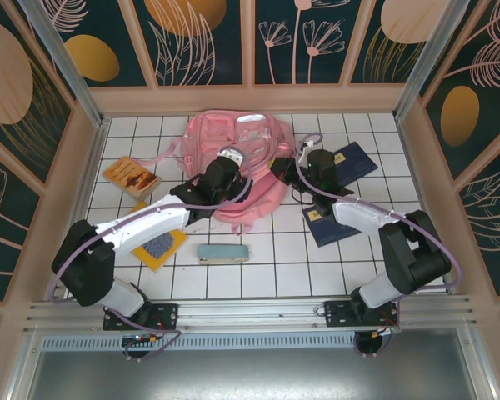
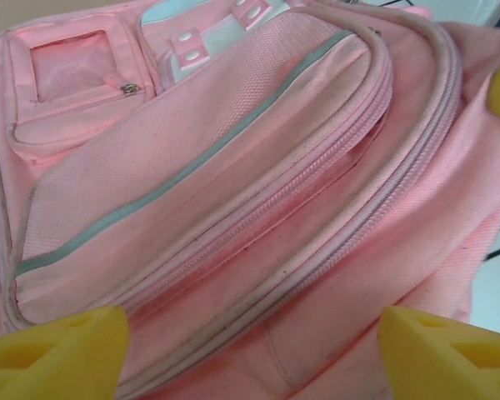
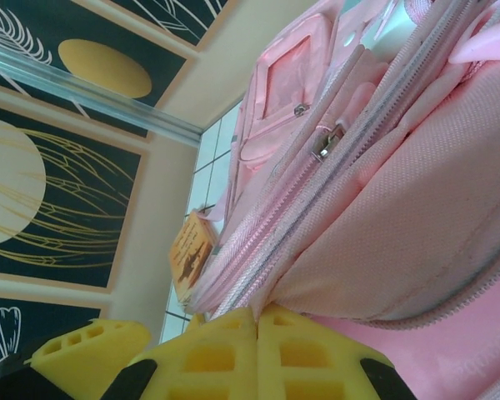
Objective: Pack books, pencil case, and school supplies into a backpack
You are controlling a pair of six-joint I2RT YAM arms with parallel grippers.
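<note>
While agape — left gripper (image 2: 254, 346) over backpack (image 2: 233, 167).

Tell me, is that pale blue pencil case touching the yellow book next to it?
Apart. In the top view, the pencil case lies right of the yellow book, with a strip of white table showing between them.

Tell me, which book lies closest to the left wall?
The orange book, left of the backpack. The yellow book sits nearer the front, partly under the left arm; the two navy books lie on the right.
</note>
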